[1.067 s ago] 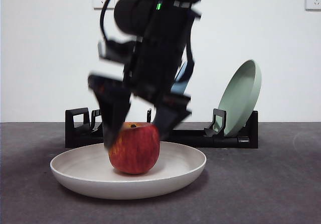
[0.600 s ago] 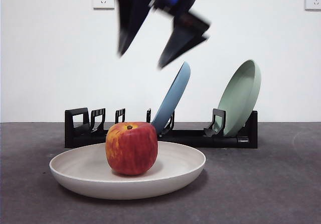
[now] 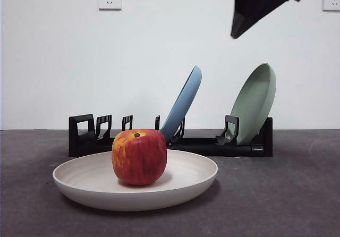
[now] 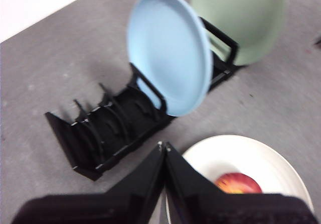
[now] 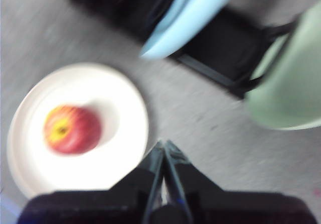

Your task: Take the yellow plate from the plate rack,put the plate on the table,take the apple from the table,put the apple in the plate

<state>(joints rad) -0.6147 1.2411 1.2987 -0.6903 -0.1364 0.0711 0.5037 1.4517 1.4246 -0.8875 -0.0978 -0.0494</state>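
Apple (image 3: 139, 157) sits in the yellow plate (image 3: 186, 186) on the table (image 3: 287, 194), last step looks done; left hand (image 4: 164, 148) and right hand (image 5: 163, 146) hang high, both clenched and empty, nothing left but parking.

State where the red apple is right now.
In the front view, the red, yellow-streaked apple sits inside the cream round shallow plate, about at its centre, in front of the long black plate rack.

Front view bright and sharp; right wrist view heavily motion-blurred, left wrist view softer.
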